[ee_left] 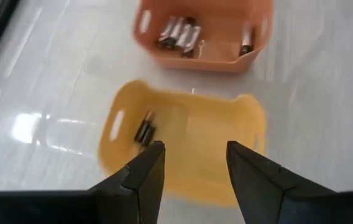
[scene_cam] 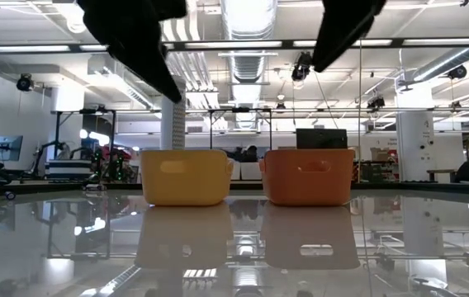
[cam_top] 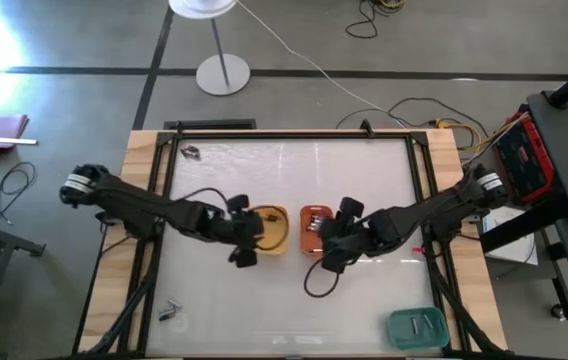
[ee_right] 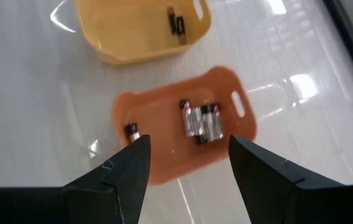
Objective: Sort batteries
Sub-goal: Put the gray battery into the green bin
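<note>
Both arms are showing dark, near-black jointed links with silvery collars near their bases; black cables are looping beside each wrist, and the fingers (ee_left: 144, 180) are looking wedge-shaped and matte black.

The table (cam_top: 284, 300) has a glossy pale top inside a dark frame, with bare wooden strips along both sides. Near its middle stand two small trays side by side: the yellow tray (cam_top: 271, 229) and the orange tray (cam_top: 313, 229), just apart from each other. The teal tray (cam_top: 419, 327) sits alone near the front right corner, well apart from the pair. A few loose batteries (cam_top: 170, 314) lie near the front left corner, and another small cluster of batteries (cam_top: 191, 152) lies near the far left corner
</note>
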